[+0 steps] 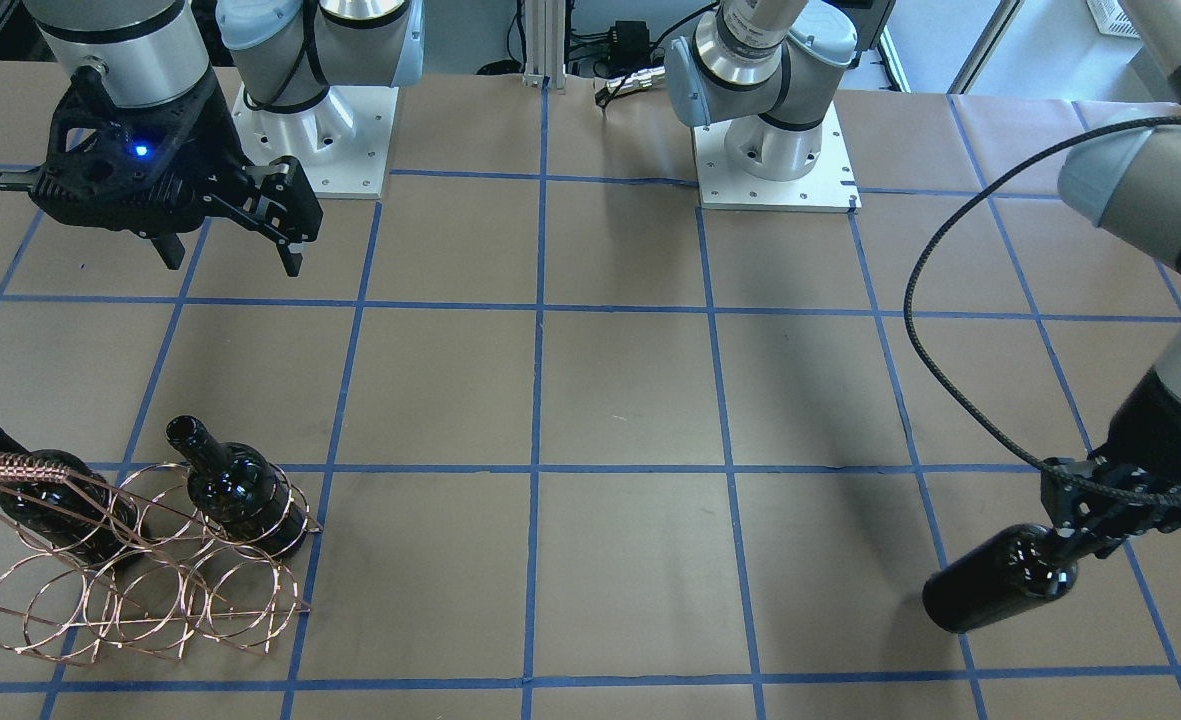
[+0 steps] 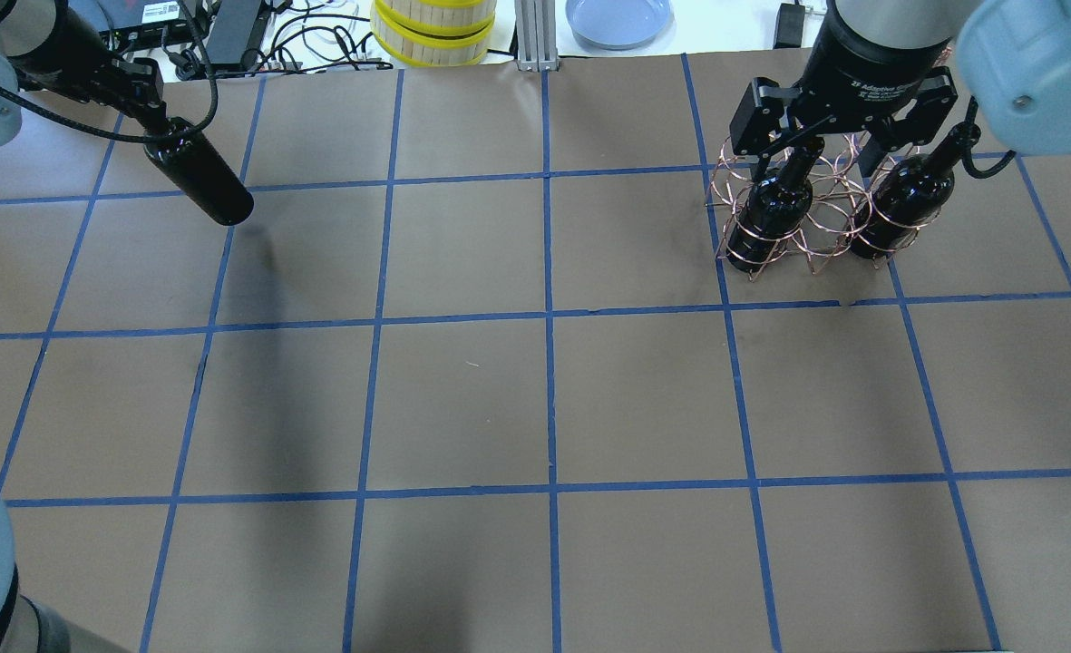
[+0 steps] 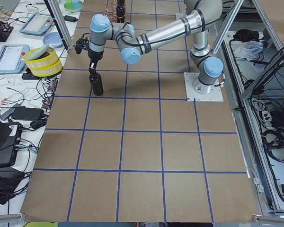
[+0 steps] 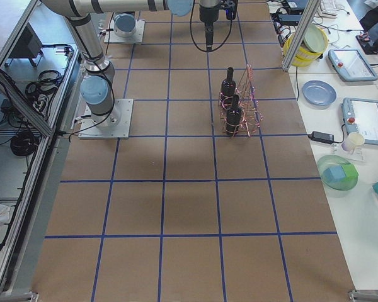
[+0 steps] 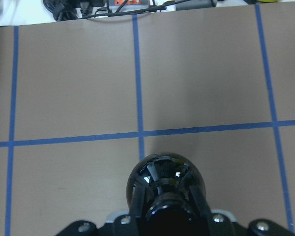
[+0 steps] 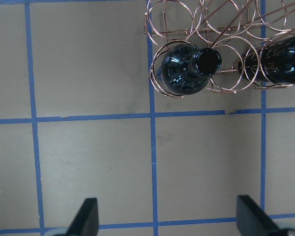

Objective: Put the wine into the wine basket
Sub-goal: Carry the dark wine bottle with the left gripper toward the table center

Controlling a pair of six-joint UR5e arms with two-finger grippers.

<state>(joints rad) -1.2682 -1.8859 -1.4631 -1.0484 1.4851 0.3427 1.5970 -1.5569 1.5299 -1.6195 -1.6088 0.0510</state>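
Observation:
My left gripper [image 2: 150, 127] is shut on the neck of a near-black wine bottle [image 2: 199, 177] at the table's far left. The bottle hangs tilted, base down; it also shows in the front view [image 1: 1000, 580] and the left wrist view [image 5: 164, 187]. Its base is clear of the table. The copper wire wine basket [image 2: 816, 213] stands at the far right with two alike bottles [image 2: 775, 204] [image 2: 907, 199] leaning in its rings. My right gripper [image 1: 230, 255] is open and empty above the basket; the right wrist view shows the basket [image 6: 226, 29] and the two bottles [image 6: 187, 69] [image 6: 285, 61].
The table is brown paper with a blue tape grid. The two arm bases [image 1: 775, 170] [image 1: 315, 140] stand at the robot's side. Beyond the far edge are a yellow-rimmed stack [image 2: 433, 32], a blue plate [image 2: 618, 20] and cables.

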